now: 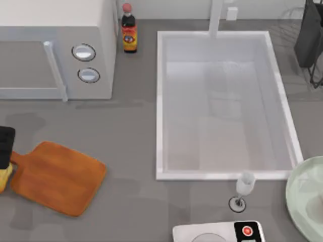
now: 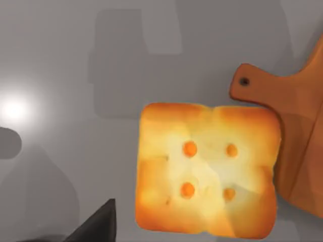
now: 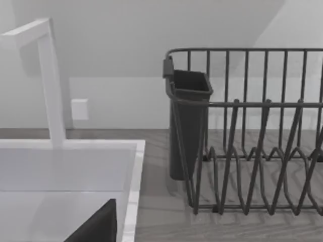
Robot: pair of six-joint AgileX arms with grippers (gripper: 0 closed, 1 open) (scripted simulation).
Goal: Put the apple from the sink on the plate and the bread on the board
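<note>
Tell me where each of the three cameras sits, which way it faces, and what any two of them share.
Top view: above the table, looking down on the sink, board and plate; left gripper at the left edge.
Left wrist view: looks down on the bread beside the board's handle; a dark fingertip shows.
Right wrist view: faces the faucet and dish rack.
Shared: top and left wrist both show the board.

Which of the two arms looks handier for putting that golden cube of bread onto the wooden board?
The left arm: its gripper hangs over the golden-yellow cube-shaped bread, beside the orange-brown wooden cutting board. The right arm is parked by the dish rack.
</note>
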